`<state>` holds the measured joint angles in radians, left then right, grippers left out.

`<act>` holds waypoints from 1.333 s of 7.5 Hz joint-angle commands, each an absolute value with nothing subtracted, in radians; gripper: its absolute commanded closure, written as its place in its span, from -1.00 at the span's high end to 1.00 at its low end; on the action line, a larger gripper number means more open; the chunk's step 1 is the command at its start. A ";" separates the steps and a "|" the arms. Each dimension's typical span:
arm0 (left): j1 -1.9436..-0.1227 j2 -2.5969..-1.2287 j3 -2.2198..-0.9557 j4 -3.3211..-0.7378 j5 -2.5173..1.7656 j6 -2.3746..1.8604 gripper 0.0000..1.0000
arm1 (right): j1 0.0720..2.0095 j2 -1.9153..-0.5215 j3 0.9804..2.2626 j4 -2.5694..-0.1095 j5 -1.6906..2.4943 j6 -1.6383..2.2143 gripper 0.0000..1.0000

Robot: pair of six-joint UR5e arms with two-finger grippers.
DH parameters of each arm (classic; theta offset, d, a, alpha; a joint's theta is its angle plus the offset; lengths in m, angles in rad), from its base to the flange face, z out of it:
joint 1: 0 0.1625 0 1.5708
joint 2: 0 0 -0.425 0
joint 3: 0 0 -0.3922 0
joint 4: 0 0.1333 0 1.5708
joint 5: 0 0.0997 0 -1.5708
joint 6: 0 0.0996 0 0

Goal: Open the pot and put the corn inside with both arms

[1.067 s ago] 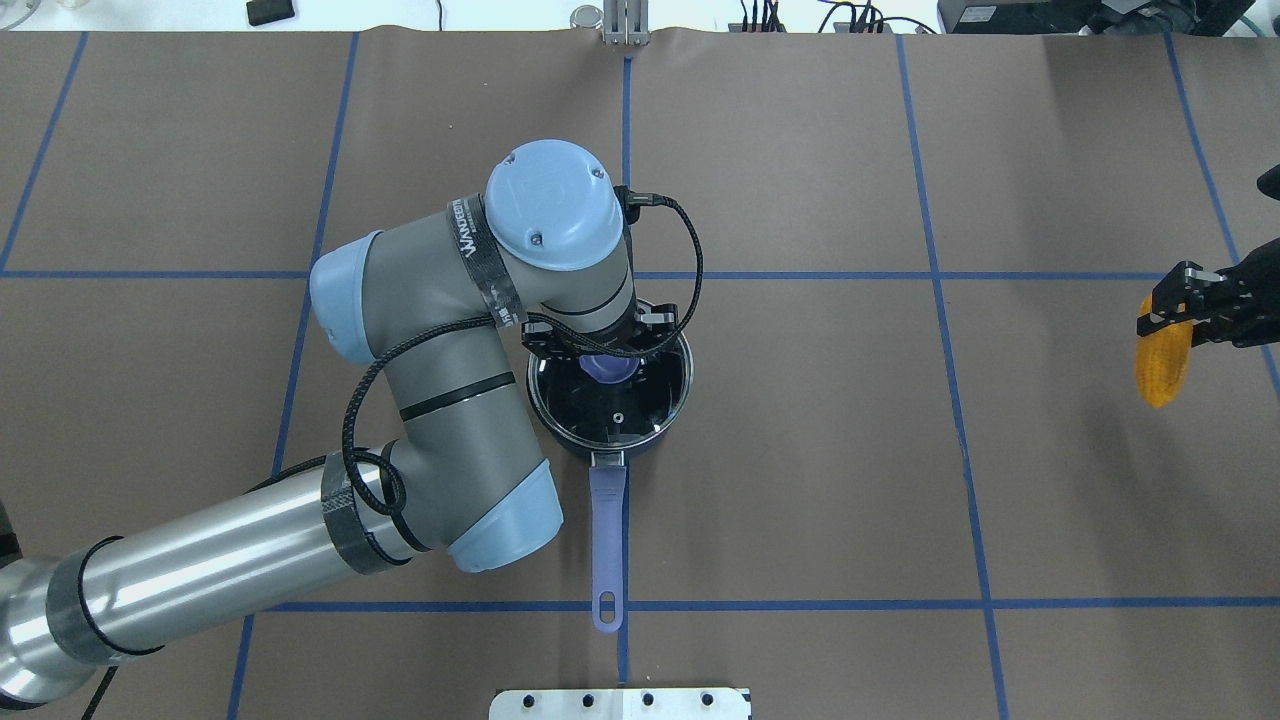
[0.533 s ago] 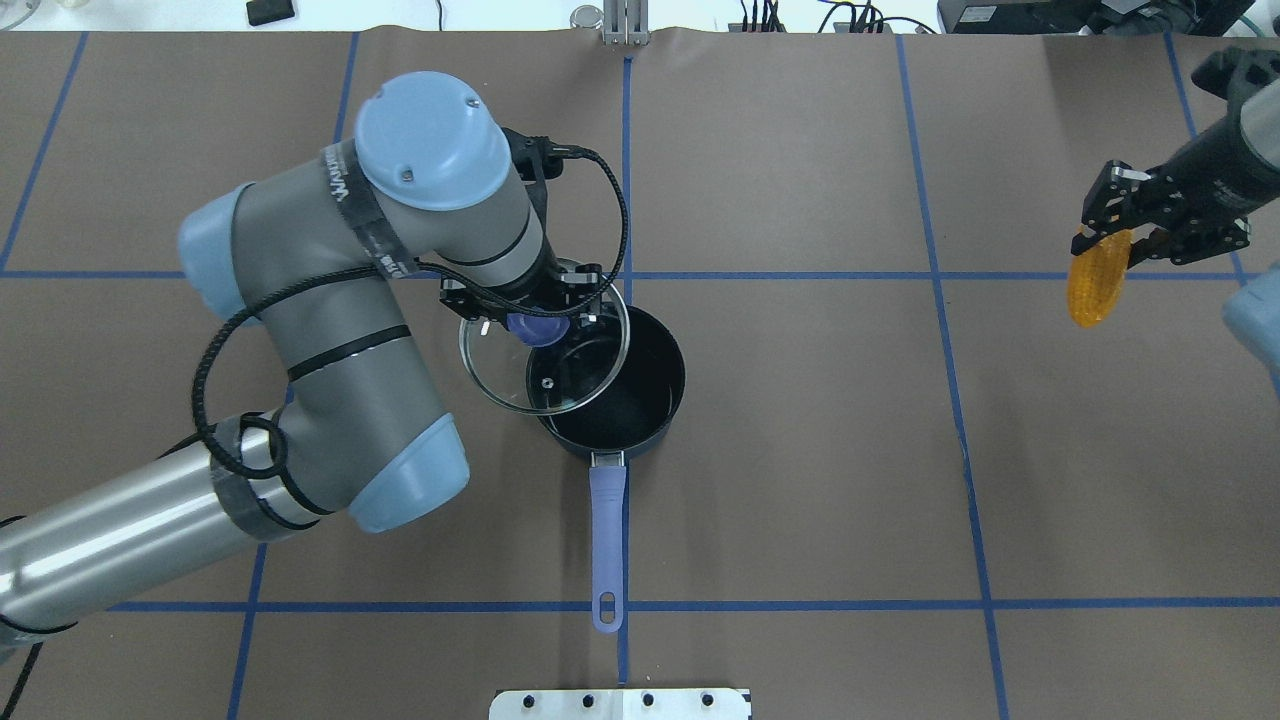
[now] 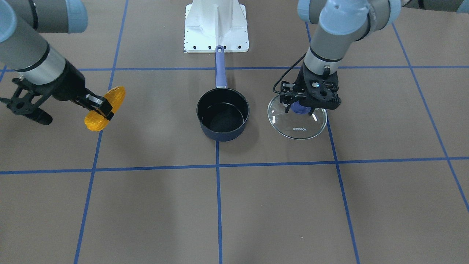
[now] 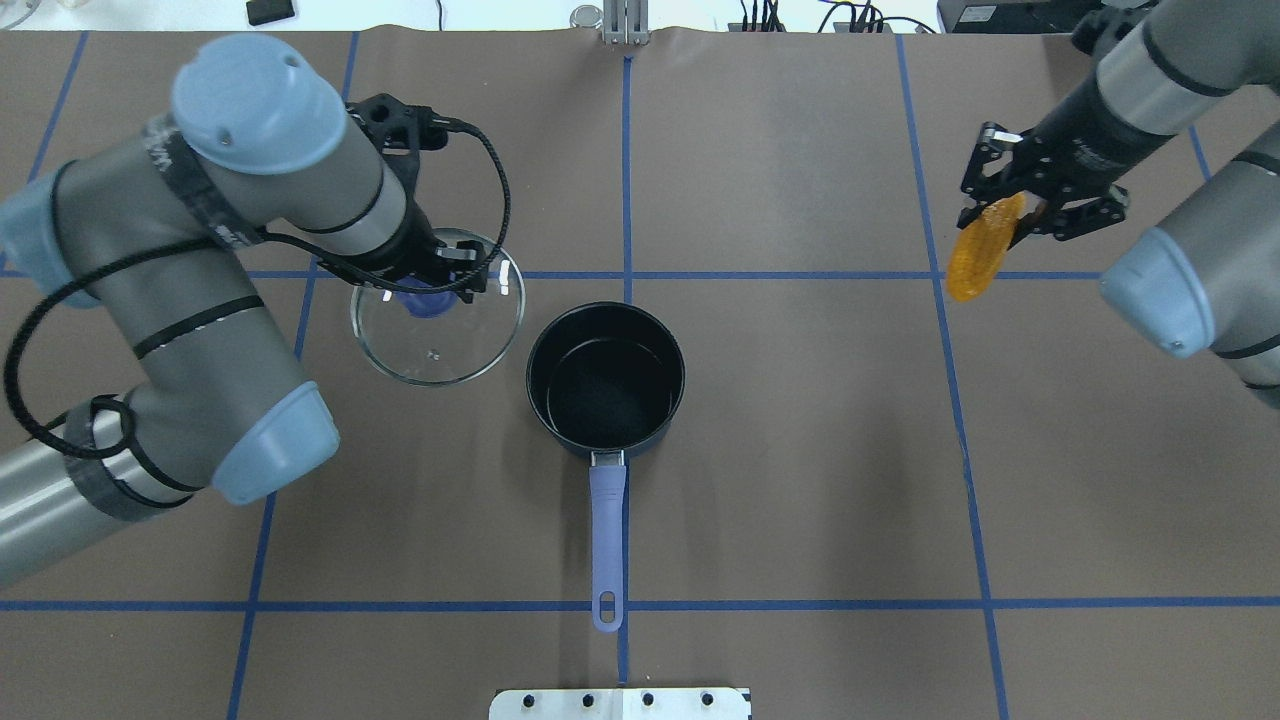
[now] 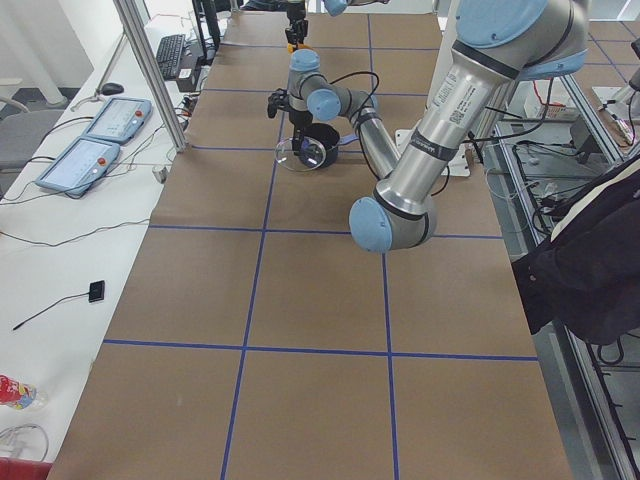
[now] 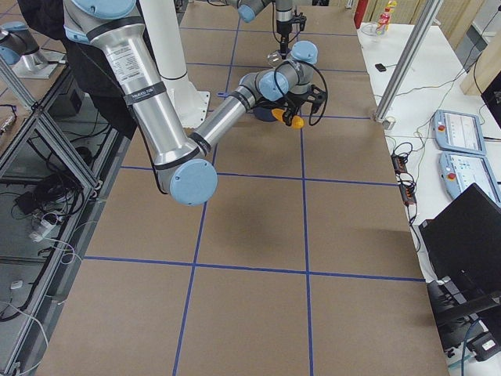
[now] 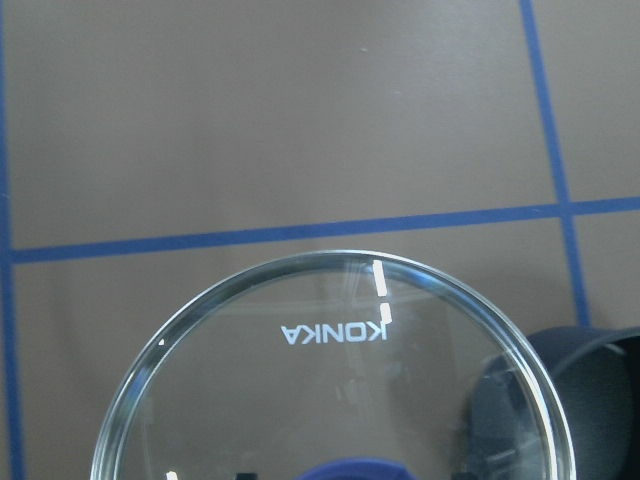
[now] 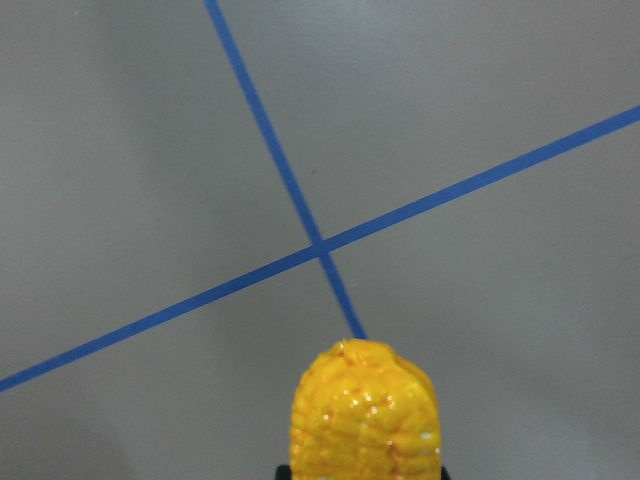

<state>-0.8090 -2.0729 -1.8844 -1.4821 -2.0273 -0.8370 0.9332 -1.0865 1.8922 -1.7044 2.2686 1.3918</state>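
Pot [image 4: 605, 385] uncovered; left end effector [image 4: 432, 288] clamps round glass lid [image 4: 440, 345], right end effector [image 4: 1005, 207] clamps bumpy corn [image 4: 973, 262].

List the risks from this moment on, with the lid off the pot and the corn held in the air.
1. The right pincer grips the corn around its middle, with both ends sticking out. It may swing or slip on the way to the pot.
2. The left pincer holds the glass lid by its knob alone, close beside the pot. A tilt or slip might knock the rim or drop the glass.
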 commanded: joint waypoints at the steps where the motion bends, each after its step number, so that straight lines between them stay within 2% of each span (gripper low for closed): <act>1: -0.886 -1.955 -1.885 -1.521 -2.048 -0.688 0.04 | 0.788 -0.982 1.881 -1.706 2.157 1.558 -0.36; 5: -0.989 -1.725 -1.807 -1.811 -2.153 -0.517 0.04 | 0.664 -0.844 1.813 -1.707 2.056 1.661 -0.35; 7: -0.999 -1.637 -1.807 -1.888 -2.160 -0.486 0.04 | 0.632 -0.784 1.757 -1.704 2.034 1.667 -0.35; 10: -0.997 -1.585 -1.711 -2.058 -2.160 -0.488 0.06 | 0.594 -0.742 1.703 -1.700 1.987 1.672 -0.35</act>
